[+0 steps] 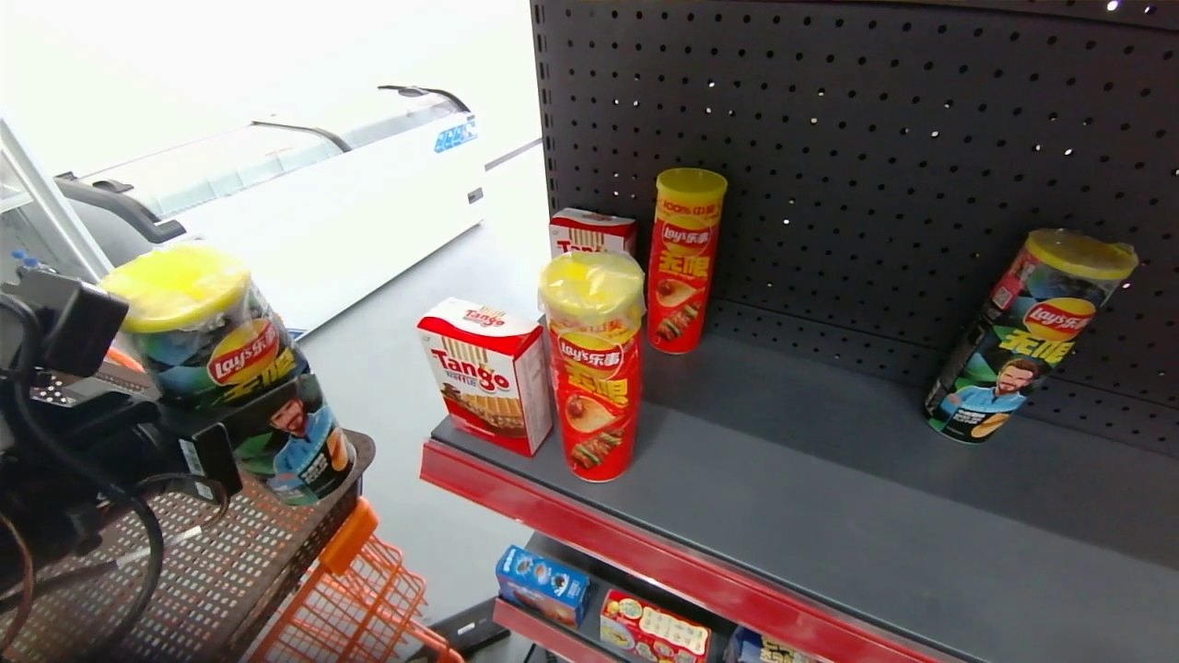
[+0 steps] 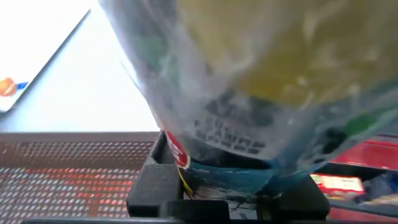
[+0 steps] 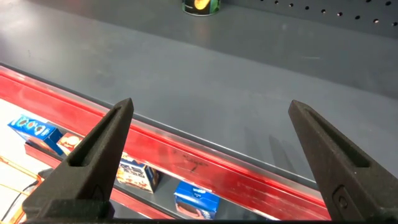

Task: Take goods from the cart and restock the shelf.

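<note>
The left hand [image 2: 227, 199] is clamped low on a dark blue cylindrical crisp can with a yellow plastic lid [image 1: 230, 359]. It holds the can tilted over the perforated top of the orange wire cart [image 1: 355, 589]. The right hand [image 3: 210, 112] has its fingers spread wide and grips nothing. Directly beneath it runs the red front lip of the dark grey shelf [image 3: 249, 74]. Far beyond that hand, a second can [image 1: 1027, 336] stands in front of the black pegboard [image 1: 875, 138].

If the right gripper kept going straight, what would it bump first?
Probably the bare grey shelf board, past its red edge. The right gripper points there; the green-black can stands farther back.
</note>
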Controlling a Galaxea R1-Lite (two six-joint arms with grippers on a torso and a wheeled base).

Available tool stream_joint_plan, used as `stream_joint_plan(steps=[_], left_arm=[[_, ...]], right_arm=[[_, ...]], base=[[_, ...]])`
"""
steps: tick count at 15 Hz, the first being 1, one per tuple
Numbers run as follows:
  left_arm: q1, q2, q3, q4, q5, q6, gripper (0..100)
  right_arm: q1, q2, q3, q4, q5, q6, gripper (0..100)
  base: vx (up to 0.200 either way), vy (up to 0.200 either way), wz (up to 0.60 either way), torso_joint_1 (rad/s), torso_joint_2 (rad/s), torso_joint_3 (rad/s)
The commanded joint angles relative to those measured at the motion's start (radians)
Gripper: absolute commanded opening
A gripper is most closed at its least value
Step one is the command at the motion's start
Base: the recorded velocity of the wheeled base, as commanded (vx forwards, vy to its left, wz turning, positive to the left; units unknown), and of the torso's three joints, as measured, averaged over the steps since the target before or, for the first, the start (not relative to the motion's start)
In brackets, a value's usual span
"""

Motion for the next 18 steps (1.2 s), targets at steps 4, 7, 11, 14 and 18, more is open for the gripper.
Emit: stream_joint_plan(steps=[4,7,11,14,18], left_arm=[[-0.105,-0.136,0.071,0.008,-0.002,-0.004,0],[-0.152,-0.141,0.069,0.025,-0.002,-0.008,0],[-0.297,-0.165,0.060,0.077,-0.002,-0.083,0],[-0.309,-0.168,0.066,0.077,-0.011,-0.080,0],[-0.398,-0.204,0.107,0.082,-0.042,-0.080,0]], right_arm=[[0.000,0.001,0.000,0.000,0.000,-0.001,100],[0.000,0.001,0.000,0.000,0.000,-0.001,100],[0.000,0.001,0.000,0.000,0.000,-0.001,100],[0.000,0.001,0.000,0.000,0.003,-0.004,100],[0.000,0.001,0.000,0.000,0.004,-0.004,100]], base=[[0.000,0.000,0.00,0.000,0.00,0.000],[0.000,0.000,0.00,0.000,0.00,0.000],[0.000,0.000,0.00,0.000,0.00,0.000],[0.000,0.000,0.00,0.000,0.00,0.000],[0.000,0.000,0.00,0.000,0.00,0.000]])
